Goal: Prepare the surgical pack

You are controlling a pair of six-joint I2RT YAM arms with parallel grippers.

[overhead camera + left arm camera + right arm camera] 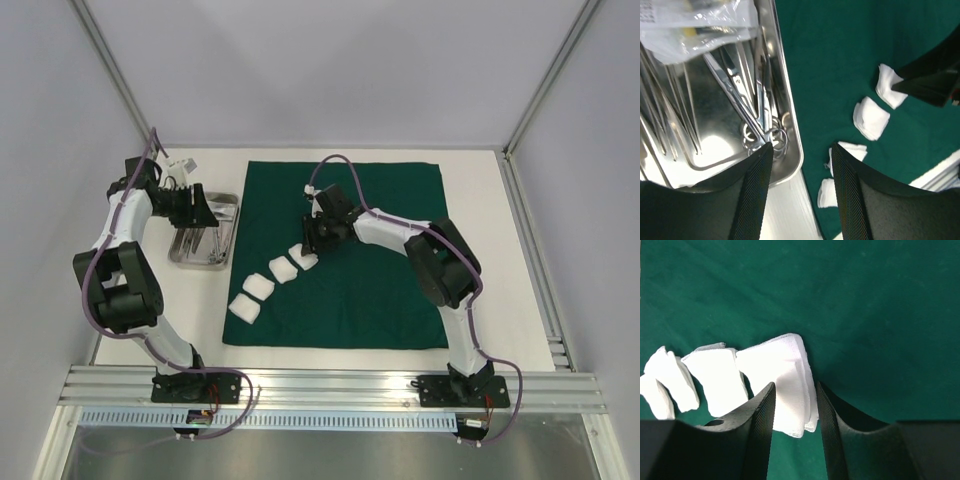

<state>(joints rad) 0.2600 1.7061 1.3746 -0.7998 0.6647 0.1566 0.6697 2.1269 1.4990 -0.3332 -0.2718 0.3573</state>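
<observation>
The dark green cloth (360,270) lies spread flat on the table. Several white gauze squares (260,287) lie in a slanted row on its left part. My right gripper (308,246) is low over the top gauze square (785,375). Its open fingers (762,410) stand on either side of that square's right part. The steel tray (228,215) with slim metal instruments (752,120) stands left of the cloth. My left gripper (195,212) hovers open and empty over the tray.
A clear plastic bag (695,22) lies at the tray's far end. The right arm (420,250) stretches across the cloth. White enclosure walls and aluminium posts surround the table.
</observation>
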